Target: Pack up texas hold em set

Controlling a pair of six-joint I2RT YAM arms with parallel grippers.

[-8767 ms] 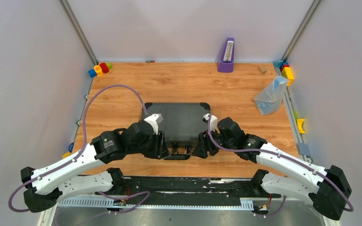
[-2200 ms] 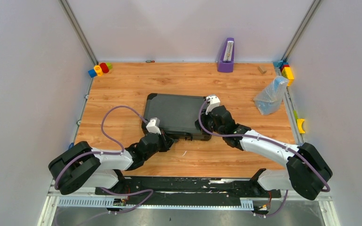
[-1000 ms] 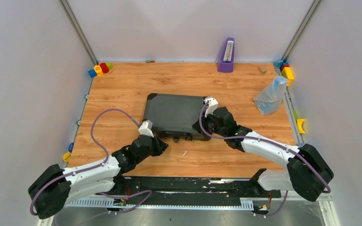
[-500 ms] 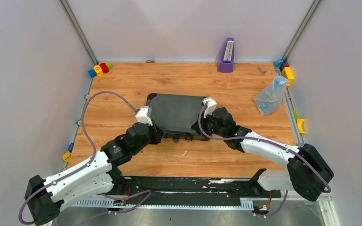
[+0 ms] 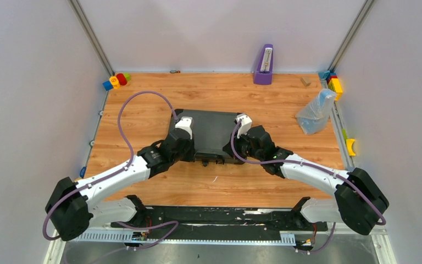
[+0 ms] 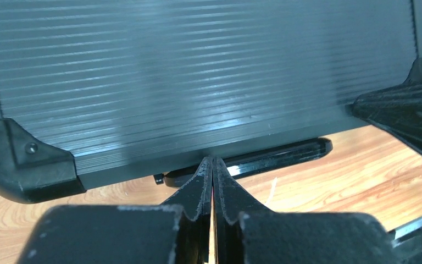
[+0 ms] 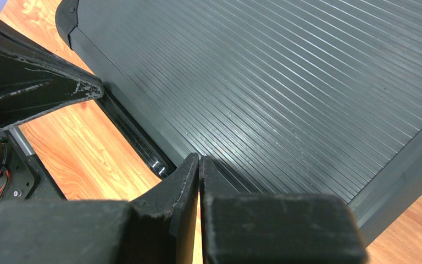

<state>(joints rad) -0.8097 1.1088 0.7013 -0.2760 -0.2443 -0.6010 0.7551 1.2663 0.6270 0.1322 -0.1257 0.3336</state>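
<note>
Briefcase [image 5: 211,132]: lying shut on the worktop [image 5: 143,104] — no chips or decks showing outside.
Left hand [image 6: 212,162]: clenched empty, nosing the front edge.
Right hand [image 7: 199,159]: clenched empty too.
Remaining: likely latching only.

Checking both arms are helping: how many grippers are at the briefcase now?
2. The left gripper, shut, at the briefcase's near edge by the handle's left end; the right gripper, shut, by its right end.

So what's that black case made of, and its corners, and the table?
The case looks like dark metal or hard plastic sheet: fine straight ribs with a soft sheen. I can't tell which. Its corner cap looks like matte black plastic, held by a small screw or rivet. The table shows orange-brown wood grain, smooth; possibly a printed laminate.
</note>
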